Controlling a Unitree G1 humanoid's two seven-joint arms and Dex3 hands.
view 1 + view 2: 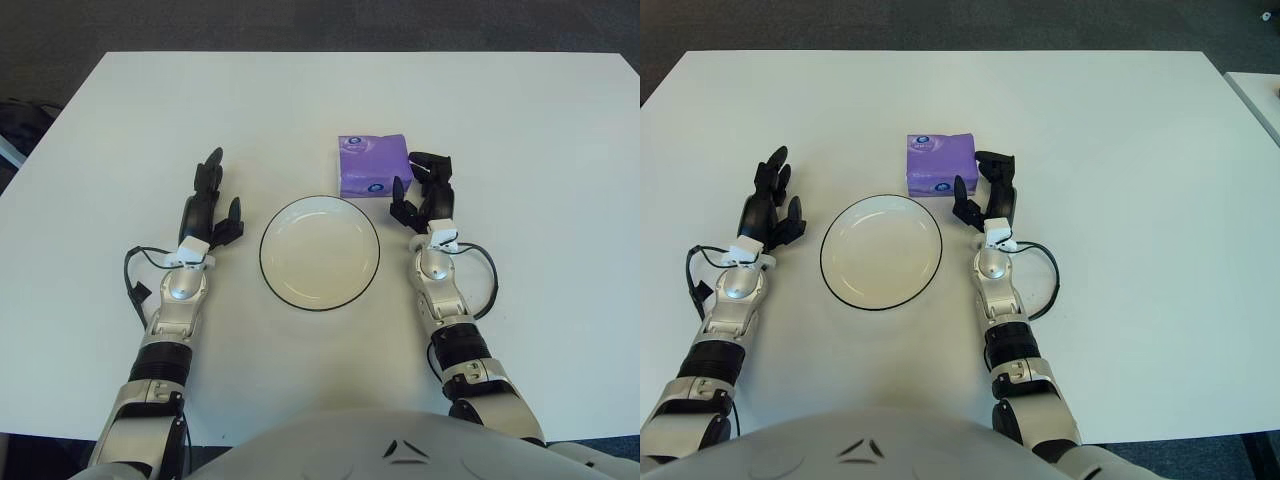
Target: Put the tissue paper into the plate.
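Both views put the right hand (980,190) beside the tissue pack (938,165), fingers spread, maybe touching; only the right eye catches another table's edge (1255,95) upper right.

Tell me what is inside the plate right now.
Nothing: the plate shows only its bare cream surface. The tissue pack lies on the table beyond its rim, by the right hand. Left hand shows left of the plate.

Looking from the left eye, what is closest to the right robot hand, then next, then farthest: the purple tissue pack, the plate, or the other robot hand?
From the right robot hand:
1. Purple tissue pack, just beside its fingers.
2. Plate, toward the middle.
3. Left robot hand, beyond the plate.
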